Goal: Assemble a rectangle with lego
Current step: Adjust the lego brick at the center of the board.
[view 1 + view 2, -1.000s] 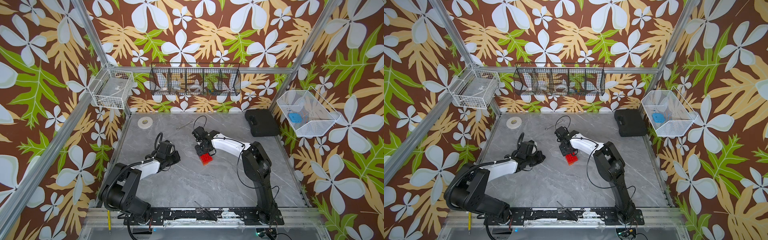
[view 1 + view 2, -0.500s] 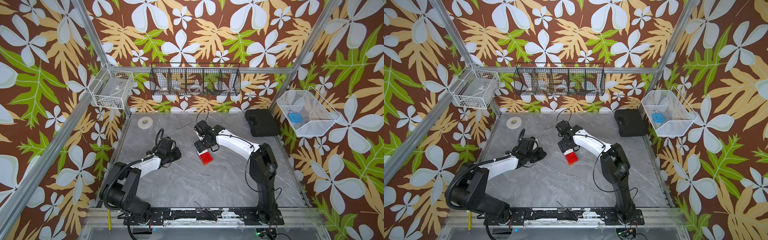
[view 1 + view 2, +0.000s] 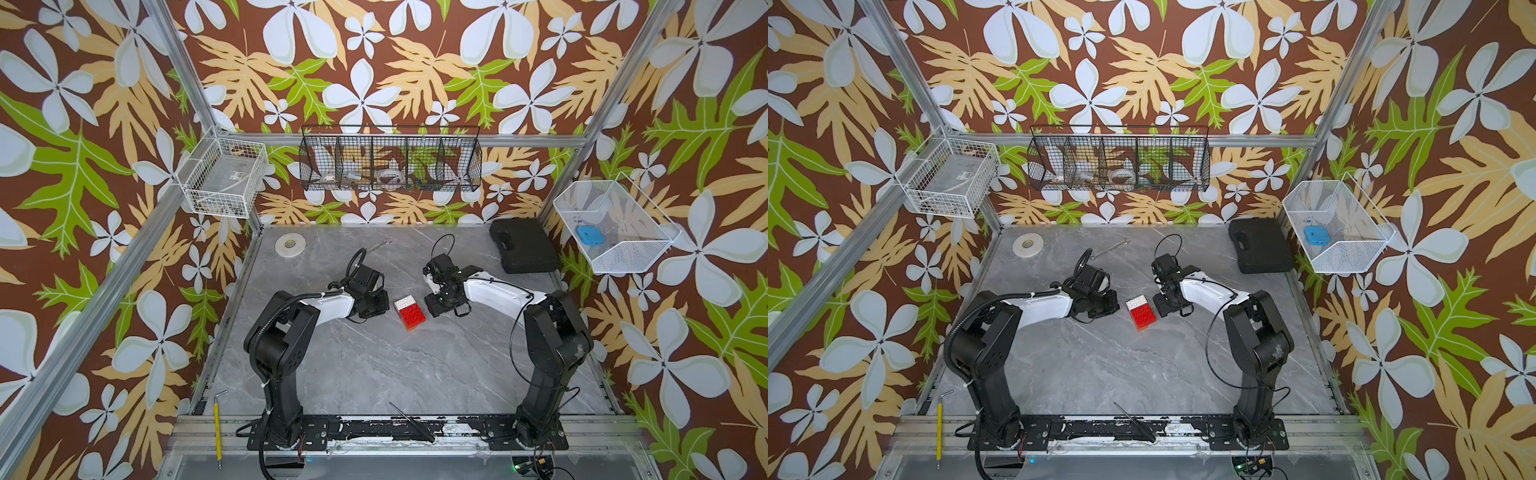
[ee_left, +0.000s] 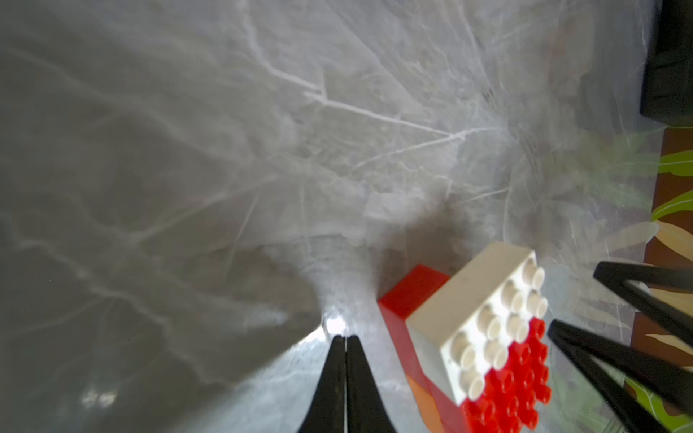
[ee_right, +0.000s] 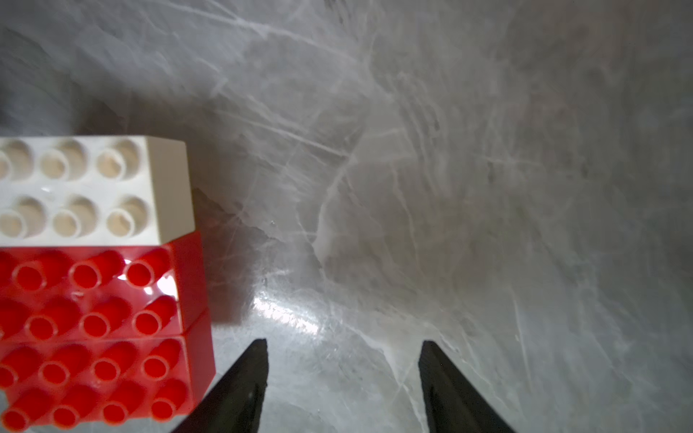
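Observation:
The rectangle [image 3: 409, 312] of joined lego lies flat on the grey table in both top views, white at its far end, red over the rest, an orange edge at the near end [image 3: 1141, 312]. My left gripper [image 3: 384, 305] rests just left of it, shut and empty; in the left wrist view its tips [image 4: 345, 339] meet beside the rectangle [image 4: 487, 337]. My right gripper [image 3: 432, 308] sits just right of the block, open with only bare table between its fingers [image 5: 343, 348]. The rectangle [image 5: 93, 281] lies beside one finger, apart from it.
A black case [image 3: 523, 251] stands at the back right. A tape roll [image 3: 289, 245] and a small wrench [image 3: 380, 244] lie at the back. A yellow tool [image 3: 217, 432] and a black screwdriver [image 3: 411, 422] rest on the front rail. Wire baskets hang on the walls.
My right gripper has come off the block and moved to its right side. My left gripper has moved right, closer to the block. The block stays in place.

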`<state>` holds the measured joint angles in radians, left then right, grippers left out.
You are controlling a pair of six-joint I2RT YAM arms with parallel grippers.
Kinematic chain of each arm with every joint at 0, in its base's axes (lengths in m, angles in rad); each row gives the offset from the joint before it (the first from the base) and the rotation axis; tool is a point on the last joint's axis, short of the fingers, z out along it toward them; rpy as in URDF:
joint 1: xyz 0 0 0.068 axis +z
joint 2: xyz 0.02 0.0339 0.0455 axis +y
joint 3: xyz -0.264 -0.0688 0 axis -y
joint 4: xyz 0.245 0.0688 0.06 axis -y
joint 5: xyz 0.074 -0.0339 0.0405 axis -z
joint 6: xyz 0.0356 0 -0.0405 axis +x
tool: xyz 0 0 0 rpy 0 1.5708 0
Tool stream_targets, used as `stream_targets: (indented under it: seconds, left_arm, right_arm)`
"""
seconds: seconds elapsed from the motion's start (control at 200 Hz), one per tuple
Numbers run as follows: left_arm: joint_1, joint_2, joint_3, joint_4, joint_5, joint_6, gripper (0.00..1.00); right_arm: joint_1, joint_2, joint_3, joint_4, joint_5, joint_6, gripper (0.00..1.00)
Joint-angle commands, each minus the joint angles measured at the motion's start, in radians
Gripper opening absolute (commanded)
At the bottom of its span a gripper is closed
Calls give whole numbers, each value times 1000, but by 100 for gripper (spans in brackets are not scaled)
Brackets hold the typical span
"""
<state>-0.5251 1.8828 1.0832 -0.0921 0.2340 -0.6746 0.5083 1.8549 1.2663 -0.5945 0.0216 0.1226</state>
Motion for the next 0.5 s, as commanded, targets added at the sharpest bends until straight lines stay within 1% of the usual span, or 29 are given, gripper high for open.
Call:
stream_targets:
  seconds: [0.0,0.065,0.12,0.26,0.4,0.496]
  left_arm:
    - [-17,28,44,-51,-7,6,8]
    - [-19,44,63,-57,-7,2,8]
    - [-21,56,75,-57,-5,-1,8]
    - [-21,78,110,-68,1,4,8]
    - [-23,104,138,-72,13,11,8]
    - [-23,116,160,-79,23,18,8]
  right_arm:
    - [-2,-2,-23,73,-37,-21,64]
    - [-1,3,-34,84,-50,-25,64]
    - [-2,6,-37,83,-64,-27,62]
    - [0,-24,-84,124,-135,-9,60]
    - [7,-46,-114,141,-172,3,59]
    - [24,-61,-128,153,-176,12,58]
